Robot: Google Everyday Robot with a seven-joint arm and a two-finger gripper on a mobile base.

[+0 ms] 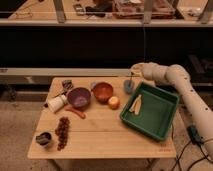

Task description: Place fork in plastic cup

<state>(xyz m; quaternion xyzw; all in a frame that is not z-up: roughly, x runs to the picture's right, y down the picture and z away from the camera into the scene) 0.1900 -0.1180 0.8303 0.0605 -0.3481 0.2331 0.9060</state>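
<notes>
The small blue-grey plastic cup stands upright at the table's far edge, between the orange bowl and the green tray. My gripper hangs right above it, at the end of the white arm that comes in from the right. It is shut on the fork, a thin dark stick that hangs straight down from the fingers. The fork's lower end reaches the cup's mouth. Whether the tip touches the inside of the cup is hidden.
A green tray with a pale curved piece lies to the right. To the left are an orange bowl, an orange fruit, a purple bowl, a white cylinder, grapes and a dark handled cup.
</notes>
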